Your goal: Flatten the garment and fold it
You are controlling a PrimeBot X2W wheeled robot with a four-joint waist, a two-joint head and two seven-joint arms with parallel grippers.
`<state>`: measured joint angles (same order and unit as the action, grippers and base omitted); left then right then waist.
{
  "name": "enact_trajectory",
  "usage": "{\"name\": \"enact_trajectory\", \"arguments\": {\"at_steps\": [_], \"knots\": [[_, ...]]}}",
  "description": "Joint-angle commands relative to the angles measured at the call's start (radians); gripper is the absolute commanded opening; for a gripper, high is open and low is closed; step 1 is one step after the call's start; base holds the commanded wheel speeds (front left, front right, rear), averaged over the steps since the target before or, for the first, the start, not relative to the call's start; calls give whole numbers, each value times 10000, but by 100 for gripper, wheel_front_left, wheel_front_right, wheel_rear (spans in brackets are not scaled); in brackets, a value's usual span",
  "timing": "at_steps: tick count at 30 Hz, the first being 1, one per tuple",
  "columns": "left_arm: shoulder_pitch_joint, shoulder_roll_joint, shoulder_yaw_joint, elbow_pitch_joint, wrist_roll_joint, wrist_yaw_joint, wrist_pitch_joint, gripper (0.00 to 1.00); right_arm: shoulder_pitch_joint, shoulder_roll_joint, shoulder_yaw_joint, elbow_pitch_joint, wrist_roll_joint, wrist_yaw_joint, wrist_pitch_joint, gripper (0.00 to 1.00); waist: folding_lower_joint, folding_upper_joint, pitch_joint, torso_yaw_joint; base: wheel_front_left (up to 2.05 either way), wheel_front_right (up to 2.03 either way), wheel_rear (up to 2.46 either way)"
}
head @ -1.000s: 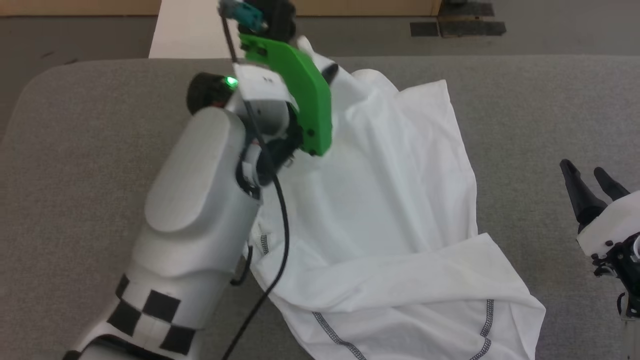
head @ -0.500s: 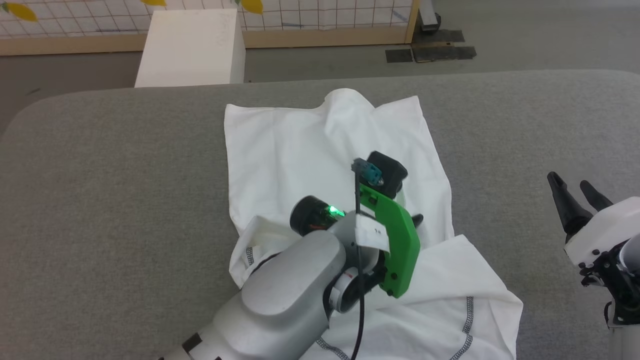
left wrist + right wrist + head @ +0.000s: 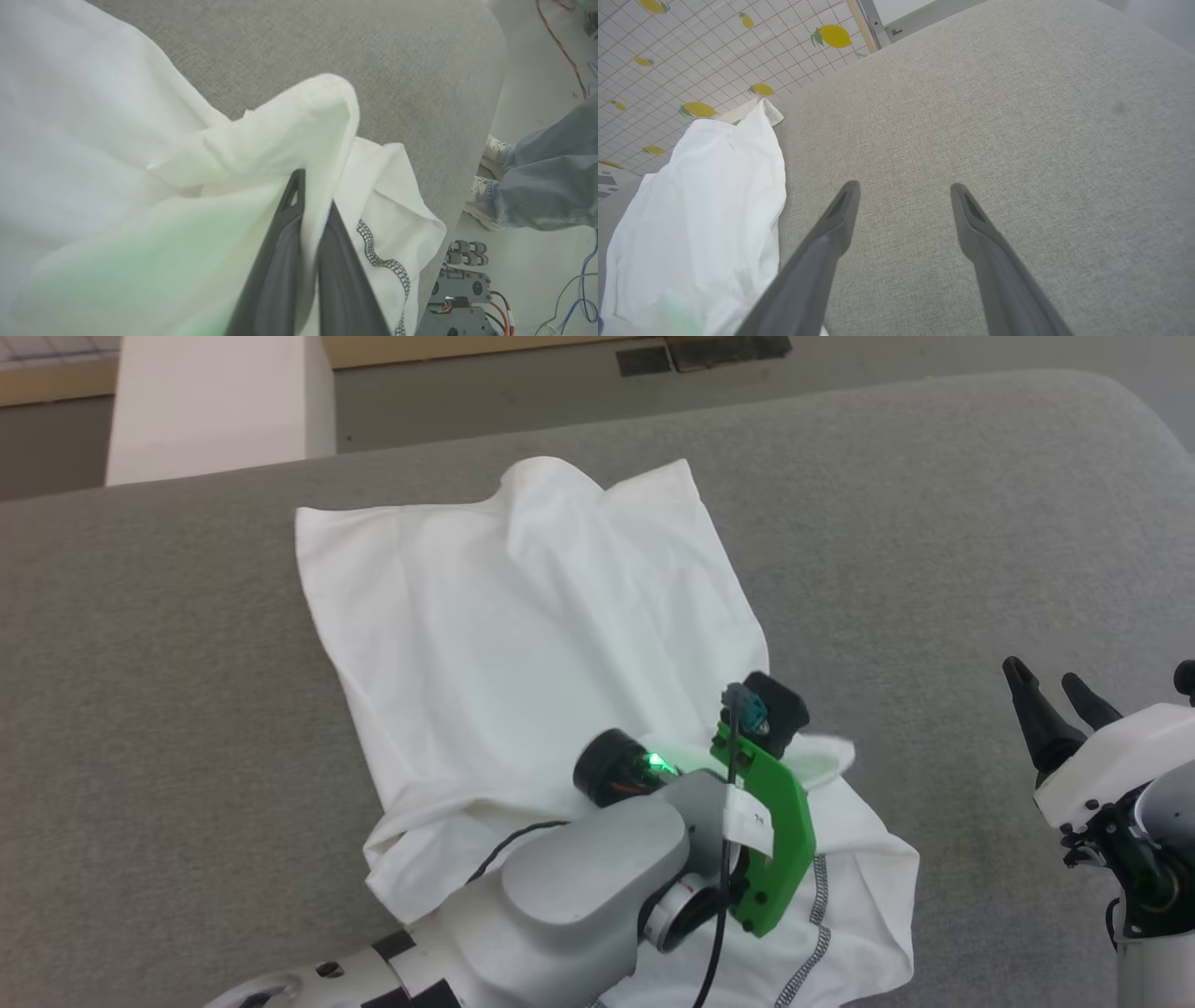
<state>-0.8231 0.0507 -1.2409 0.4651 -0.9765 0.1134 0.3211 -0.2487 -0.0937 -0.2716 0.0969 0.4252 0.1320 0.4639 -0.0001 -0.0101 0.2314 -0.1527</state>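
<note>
Left gripper (image 3: pixel 312 198): fingers clamped together on a raised fold of the white long-sleeved shirt (image 3: pixel 523 635), which lies rumpled on the grey upholstered surface (image 3: pixel 952 523). Carry the fold low and evenly across the body, and release only once the edges align. Right gripper (image 3: pixel 903 191): fingers apart, over bare surface beside the shirt. It is probably best used to pin the opposite edge.

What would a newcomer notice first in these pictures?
The white shirt lies rumpled in the middle of the grey table, and the left gripper is shut on a fold near its right edge. The right gripper hangs open at the right, apart from the shirt. A person's legs in jeans stand beside the table.
</note>
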Motion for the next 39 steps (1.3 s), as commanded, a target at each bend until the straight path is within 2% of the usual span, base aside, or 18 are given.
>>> {"name": "enact_trajectory", "arguments": {"at_steps": [1,2,3,4,5,9,15,21,25,28,31,35,39], "knots": [[-89,-4,-105,168,-105,84,87,0,-212,6,28,54,82,-13,-106,100,1,99,301,-328,0,0,0],[-70,-4,-161,268,-181,118,194,0,-222,0,36,84,92,-13,-133,100,1,99,310,-344,0,0,0],[-70,-4,-221,390,-221,161,345,20,-226,-11,32,117,105,-13,-165,100,1,99,316,-347,0,0,0],[-63,-4,-253,472,-276,190,454,69,-227,-23,22,139,116,-13,-189,100,1,99,319,-339,0,0,0],[-63,-4,-284,557,-360,196,628,100,-222,-42,4,166,122,-13,-215,100,1,99,315,-314,0,0,0],[-166,-4,-335,591,-809,121,1223,100,-198,-78,-106,248,74,-13,-271,100,1,99,207,-85,0,0,0],[-433,-4,17,53,-2120,-207,1318,100,-101,-132,-130,291,-31,-13,-222,100,1,99,-253,458,0,0,0],[-612,-5,989,-184,-3353,-394,626,100,107,-139,-198,236,-159,-13,-104,100,1,99,-944,1078,0,0,0],[-711,78,1994,77,-3601,-505,-586,100,255,-125,-240,137,-226,-13,3,100,1,99,-1310,1440,0,0,0],[-742,550,2560,233,-3314,-680,-1772,100,335,-98,-212,33,-271,-13,104,100,1,99,-1472,1611,0,0,0],[-660,1292,3059,411,-2782,-593,-3192,100,373,-76,-151,-75,-313,-13,205,100,1,99,-1547,1723,0,0,0],[-342,2362,3677,457,-2056,-174,-5077,100,387,-51,-38,-168,-329,-13,293,100,1,99,-1557,1793,0,0,0],[222,3384,4411,174,-1143,460,-5778,100,366,-38,50,-223,-323,-13,321,100,1,99,-1464,1832,0,0,0]]}}
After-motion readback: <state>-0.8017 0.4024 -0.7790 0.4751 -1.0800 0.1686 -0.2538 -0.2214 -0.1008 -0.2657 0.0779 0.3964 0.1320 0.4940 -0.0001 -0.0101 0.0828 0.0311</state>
